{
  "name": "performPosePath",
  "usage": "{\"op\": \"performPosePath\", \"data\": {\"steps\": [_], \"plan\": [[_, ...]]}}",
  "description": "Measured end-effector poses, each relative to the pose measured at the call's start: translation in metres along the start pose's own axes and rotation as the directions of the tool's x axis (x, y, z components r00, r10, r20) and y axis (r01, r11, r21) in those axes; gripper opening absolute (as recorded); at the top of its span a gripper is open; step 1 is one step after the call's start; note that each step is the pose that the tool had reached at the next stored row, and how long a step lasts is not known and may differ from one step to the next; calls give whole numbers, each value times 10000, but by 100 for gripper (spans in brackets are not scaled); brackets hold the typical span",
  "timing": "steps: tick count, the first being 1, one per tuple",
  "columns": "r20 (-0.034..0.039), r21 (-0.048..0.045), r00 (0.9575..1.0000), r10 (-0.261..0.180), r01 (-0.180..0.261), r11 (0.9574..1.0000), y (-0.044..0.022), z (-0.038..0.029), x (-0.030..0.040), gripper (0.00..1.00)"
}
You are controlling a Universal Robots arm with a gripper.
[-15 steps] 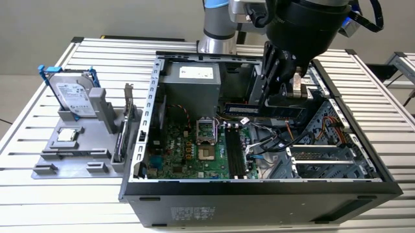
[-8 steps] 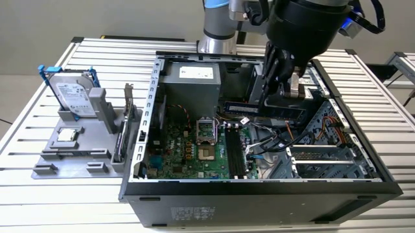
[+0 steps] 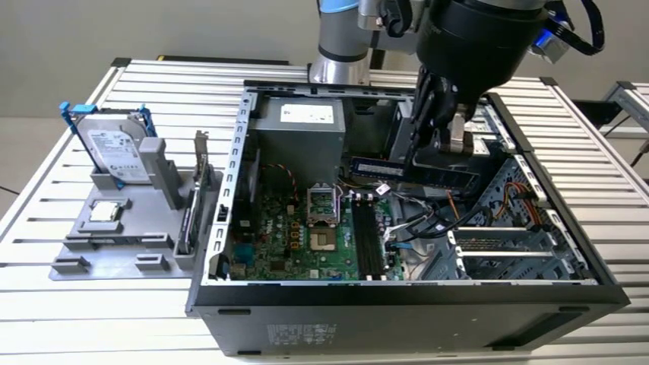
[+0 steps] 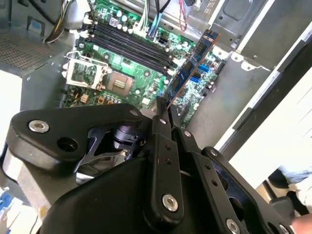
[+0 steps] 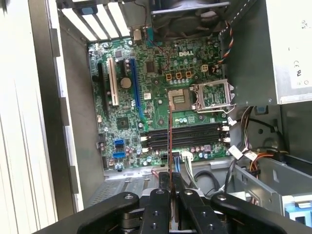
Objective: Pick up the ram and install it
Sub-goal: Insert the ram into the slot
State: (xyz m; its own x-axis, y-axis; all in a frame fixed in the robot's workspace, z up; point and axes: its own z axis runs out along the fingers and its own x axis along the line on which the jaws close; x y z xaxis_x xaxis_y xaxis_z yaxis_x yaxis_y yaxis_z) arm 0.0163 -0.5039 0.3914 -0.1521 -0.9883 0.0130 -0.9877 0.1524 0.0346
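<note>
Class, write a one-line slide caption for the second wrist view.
Gripper shut on the blue ram, held above the motherboard and its empty black slots.

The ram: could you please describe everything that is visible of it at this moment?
The ram is a long, narrow, flat blue circuit board with a row of dark chips on its face. The gripper is shut near the middle, so the stick juts out on both sides; in the first wrist view it appears nearly edge-on. It hangs inside the open computer case, above the motherboard, not seated in the black slots. Nothing else seems to touch it.
</note>
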Motion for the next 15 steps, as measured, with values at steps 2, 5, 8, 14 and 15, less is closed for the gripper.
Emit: {"op": "performPosePath", "data": {"steps": [2,5,8,14,15], "plan": [[3,-2,9999,108,-108,9999,0,0,0,0],[9,-4,9996,265,-265,9996,0,0,0,0],[18,-8,9985,541,-541,9985,0,0,0,0],[27,-12,9969,781,-781,9969,0,0,0,0],[28,-12,9966,820,-820,9966,0,0,0,0]]}}
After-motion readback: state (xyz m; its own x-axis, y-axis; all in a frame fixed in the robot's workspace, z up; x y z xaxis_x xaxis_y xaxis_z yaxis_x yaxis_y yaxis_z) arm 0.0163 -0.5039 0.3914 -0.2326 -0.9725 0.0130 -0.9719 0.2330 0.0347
